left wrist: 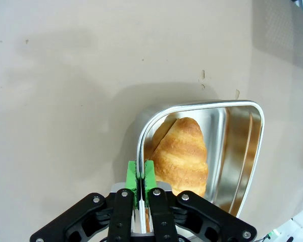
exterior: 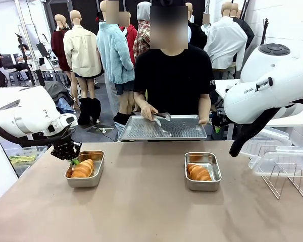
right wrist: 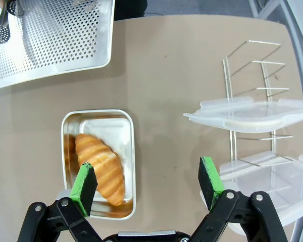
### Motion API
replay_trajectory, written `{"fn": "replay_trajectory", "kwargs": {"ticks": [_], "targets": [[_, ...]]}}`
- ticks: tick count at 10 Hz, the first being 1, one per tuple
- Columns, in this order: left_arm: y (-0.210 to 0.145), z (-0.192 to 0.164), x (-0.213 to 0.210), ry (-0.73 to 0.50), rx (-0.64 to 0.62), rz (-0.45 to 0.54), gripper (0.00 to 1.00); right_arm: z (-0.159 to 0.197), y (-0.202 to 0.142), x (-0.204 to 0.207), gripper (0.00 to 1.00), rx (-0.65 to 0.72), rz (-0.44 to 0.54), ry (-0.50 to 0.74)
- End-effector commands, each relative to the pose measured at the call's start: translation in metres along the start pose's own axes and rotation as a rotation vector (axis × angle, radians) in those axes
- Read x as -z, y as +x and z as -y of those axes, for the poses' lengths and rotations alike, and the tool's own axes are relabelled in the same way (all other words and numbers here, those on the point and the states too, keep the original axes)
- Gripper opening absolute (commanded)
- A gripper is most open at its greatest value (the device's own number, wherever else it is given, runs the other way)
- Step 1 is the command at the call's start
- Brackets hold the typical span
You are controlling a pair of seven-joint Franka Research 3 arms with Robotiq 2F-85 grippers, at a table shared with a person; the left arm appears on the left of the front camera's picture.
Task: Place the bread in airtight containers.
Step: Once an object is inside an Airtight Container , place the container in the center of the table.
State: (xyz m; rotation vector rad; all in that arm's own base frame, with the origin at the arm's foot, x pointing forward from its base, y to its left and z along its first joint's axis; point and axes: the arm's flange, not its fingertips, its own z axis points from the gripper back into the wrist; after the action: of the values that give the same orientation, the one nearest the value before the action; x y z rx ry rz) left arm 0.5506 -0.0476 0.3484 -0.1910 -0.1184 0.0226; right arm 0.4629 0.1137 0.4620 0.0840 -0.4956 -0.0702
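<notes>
Left gripper [exterior: 73, 160] is pinched fully shut with nothing between its pads, hanging right over the edge of the left tin [exterior: 86, 182], which has a croissant [exterior: 82, 168] lying in it. Right gripper [right wrist: 149, 184] is spread wide open and holding nothing, above the table between the right tin [right wrist: 96, 113], with its own croissant [right wrist: 101, 166], and the lids [right wrist: 252, 113] on the rack [right wrist: 252, 65]. Both tins are uncovered. Person [exterior: 174, 75] opposite holds a tray [exterior: 141, 132] and tongs [exterior: 161, 116].

Shiny steel tins [exterior: 84, 182] (mirror-smooth inside), matt tabletop [exterior: 151, 212], translucent plastic lids [right wrist: 247, 113].
</notes>
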Motion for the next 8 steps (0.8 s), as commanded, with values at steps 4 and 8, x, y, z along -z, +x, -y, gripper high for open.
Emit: {"fn": "replay_trajectory", "kwargs": {"ticks": [4, 8], "targets": [[0.0, 0.0, -0.021, -0.011, 0.005, 0.012, 0.73, 0.0, -0.001, 0.002, 1.0, 0.007, -0.007, 0.01], [-0.008, -0.003, -0.075, 0.019, -0.005, 0.092, 0.88, 0.0, -0.001, 0.002, 1.0, 0.007, -0.007, 0.01]]}}
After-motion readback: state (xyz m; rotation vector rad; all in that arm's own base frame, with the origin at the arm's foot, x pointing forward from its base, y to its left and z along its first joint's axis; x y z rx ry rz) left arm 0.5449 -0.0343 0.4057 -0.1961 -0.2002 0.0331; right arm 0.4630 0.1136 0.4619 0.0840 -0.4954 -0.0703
